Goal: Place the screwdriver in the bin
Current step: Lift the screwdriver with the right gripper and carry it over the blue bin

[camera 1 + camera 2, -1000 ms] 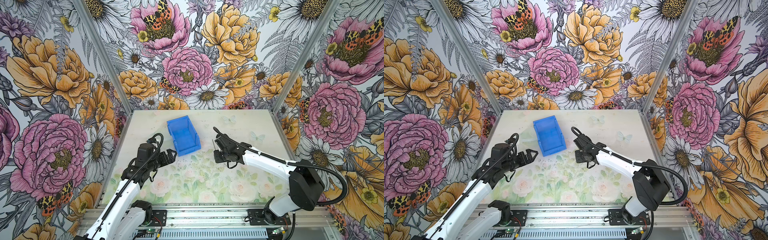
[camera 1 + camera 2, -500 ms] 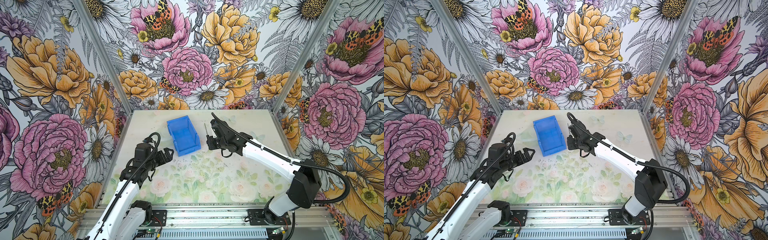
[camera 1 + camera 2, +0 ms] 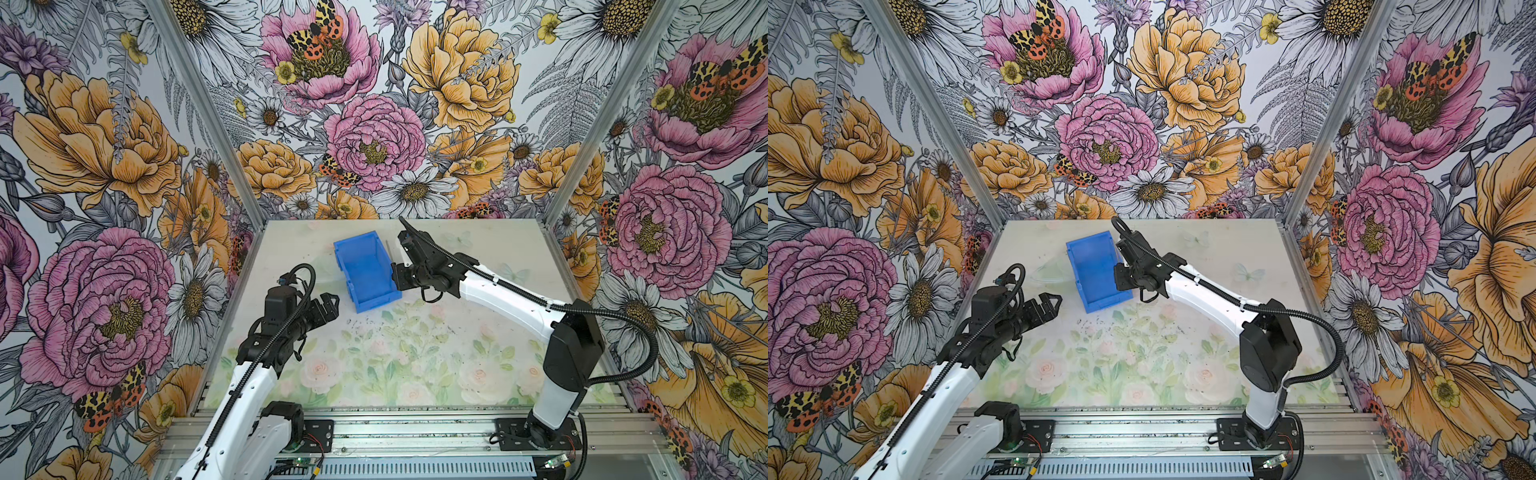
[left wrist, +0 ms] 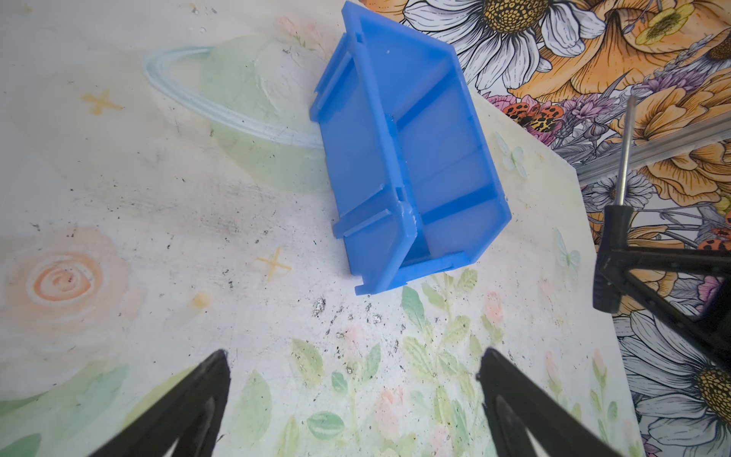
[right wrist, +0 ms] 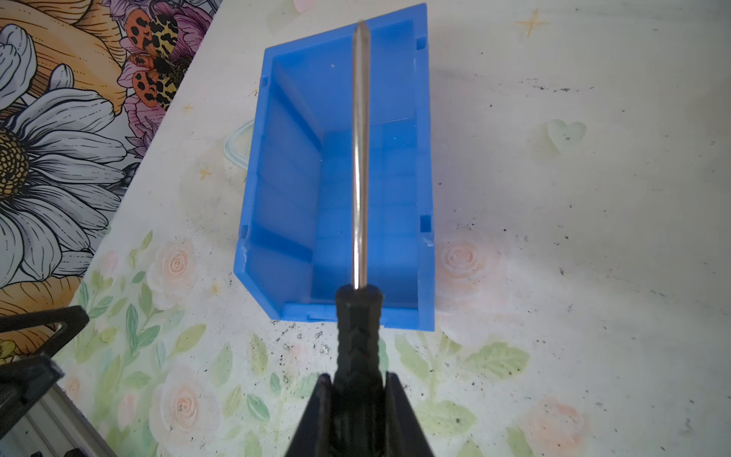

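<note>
No readable text, label, brand, number or sign found in any view. Bin (image 5: 285, 186) and screwdriver (image 5: 360, 221) seen close up: nothing legible on either.

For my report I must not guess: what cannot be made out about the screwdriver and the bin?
Tip of the screwdriver: blurred in the right wrist view; type unclear.
Handle's end: hidden inside the right gripper, same view.
Wall of the bin nearest that gripper: partly covered by it in a top view.
Height of the screwdriver over the bin: no view settles it.
</note>
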Robot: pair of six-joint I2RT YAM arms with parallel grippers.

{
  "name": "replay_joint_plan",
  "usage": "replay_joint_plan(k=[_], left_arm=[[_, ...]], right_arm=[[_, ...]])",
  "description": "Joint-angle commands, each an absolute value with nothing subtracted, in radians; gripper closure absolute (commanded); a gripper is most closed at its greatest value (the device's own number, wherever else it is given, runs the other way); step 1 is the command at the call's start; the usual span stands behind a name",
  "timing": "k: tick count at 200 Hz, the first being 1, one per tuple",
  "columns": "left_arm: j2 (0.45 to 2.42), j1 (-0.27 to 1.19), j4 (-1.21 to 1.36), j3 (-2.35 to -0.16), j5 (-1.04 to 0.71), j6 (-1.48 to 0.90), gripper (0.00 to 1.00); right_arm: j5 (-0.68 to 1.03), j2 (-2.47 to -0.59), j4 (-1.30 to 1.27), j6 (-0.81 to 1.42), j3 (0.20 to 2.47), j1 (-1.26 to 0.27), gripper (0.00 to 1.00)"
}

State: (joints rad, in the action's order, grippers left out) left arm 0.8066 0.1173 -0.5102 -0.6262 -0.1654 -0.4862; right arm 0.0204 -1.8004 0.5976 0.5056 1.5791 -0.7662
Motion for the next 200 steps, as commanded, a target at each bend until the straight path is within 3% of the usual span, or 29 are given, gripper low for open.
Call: replay_joint_plan(k=[1, 104, 200], left_arm=[[0.818, 0.105, -0.462, -0.611, -0.135, -0.467, 0.01], [0.824, 0.103, -0.441, -0.597, -0.127, -0.466, 0.01], [0.819, 0.103, -0.433, -0.580, -0.120, -0.454, 0.01]], right_arm=[[0.047, -1.856, 0.590, 0.486, 1.665, -0.781, 1.00], [0.121, -2.178, 0.583, 0.488, 1.956, -0.788, 1.00], [0.133, -2.326, 0.583, 0.515, 2.027, -0.779, 1.00]])
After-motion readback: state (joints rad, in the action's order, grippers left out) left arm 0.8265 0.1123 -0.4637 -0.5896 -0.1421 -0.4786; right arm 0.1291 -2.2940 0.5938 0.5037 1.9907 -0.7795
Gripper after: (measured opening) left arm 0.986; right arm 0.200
